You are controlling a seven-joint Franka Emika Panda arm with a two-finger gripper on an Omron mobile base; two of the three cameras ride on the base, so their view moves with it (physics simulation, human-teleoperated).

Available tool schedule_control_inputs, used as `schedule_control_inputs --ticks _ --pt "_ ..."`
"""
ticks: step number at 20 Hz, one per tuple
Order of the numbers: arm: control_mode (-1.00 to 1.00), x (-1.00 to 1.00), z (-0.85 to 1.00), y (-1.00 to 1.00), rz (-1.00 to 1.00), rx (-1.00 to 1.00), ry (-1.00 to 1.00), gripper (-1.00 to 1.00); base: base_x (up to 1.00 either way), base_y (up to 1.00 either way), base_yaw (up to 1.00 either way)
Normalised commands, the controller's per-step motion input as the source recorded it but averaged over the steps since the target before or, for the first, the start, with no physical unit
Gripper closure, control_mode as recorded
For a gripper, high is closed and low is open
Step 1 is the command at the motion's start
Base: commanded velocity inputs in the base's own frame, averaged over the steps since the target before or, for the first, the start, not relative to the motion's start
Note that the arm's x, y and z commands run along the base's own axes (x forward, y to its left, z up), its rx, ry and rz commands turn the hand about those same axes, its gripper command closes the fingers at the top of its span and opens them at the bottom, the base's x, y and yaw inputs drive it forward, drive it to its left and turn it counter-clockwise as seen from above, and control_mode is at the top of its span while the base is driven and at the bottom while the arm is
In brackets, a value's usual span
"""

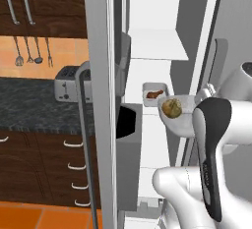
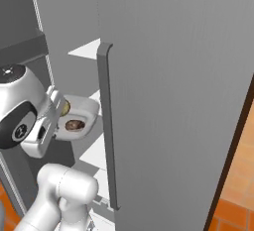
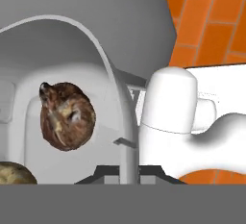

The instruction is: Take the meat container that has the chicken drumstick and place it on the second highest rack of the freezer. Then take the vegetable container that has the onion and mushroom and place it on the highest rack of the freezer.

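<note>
My gripper (image 3: 129, 177) pinching rim of veg container (image 1: 183, 117) (onion (image 1: 172, 108), mushroom (image 3: 67, 116) inside); tilting risks spill; rim grip thin, could slip nr freezer (image 1: 157, 51).

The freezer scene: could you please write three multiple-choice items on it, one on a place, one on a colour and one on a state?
1. Where is the drumstick tray?
A. on a freezer shelf
B. on the counter
C. on the floor

2. What colour is the mushroom?
A. green
B. dark brown
C. white

3. What is the gripper doing?
A. hanging open
B. shut on nothing
C. shut on the bowl rim

Answers:
1 A: the left base view shows the tray on a white shelf behind the bowl.
2 B: the hand view shows a dark brown lump in the bowl, beside the onion.
3 C: in the hand view the bowl's rim runs down between the fingertips.
</note>
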Motion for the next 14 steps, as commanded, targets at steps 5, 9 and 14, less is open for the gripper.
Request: schedule_control_inputs --ticks 5,9,14 --pt "-1.00 -0.35 0.65 0.00 0.00 0.00 -0.13 1.00 0.00 0.00 0.00" --pt "-1.00 -0.01 0.84 0.00 0.00 0.00 -0.10 1.00 0.00 0.00 0.00" --pt "-1.00 0.30 0.44 0.01 0.00 0.00 -0.22 1.00 0.00 0.00 0.00"
